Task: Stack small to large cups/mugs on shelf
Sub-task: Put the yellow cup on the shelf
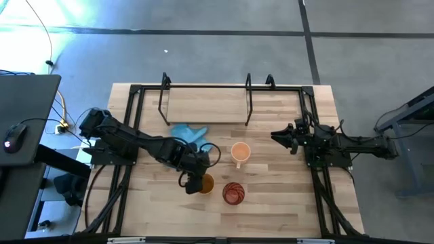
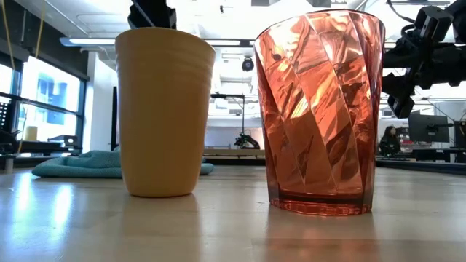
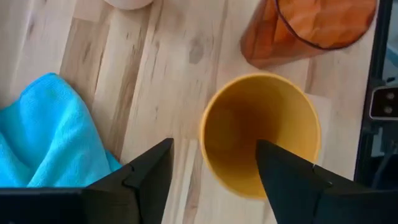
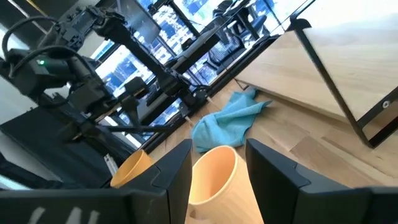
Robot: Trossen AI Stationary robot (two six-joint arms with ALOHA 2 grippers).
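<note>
Left claw (image 3: 214, 171), fingers apart above the upright, mouth-up mustard-yellow cup (image 3: 261, 134); right claw (image 1: 277, 137) apart, idle.

No text, label, brand or number can be read anywhere.

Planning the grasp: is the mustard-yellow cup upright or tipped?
Upright: the mustard-yellow cup stands on its base in the low view, mouth open toward the left gripper.
</note>
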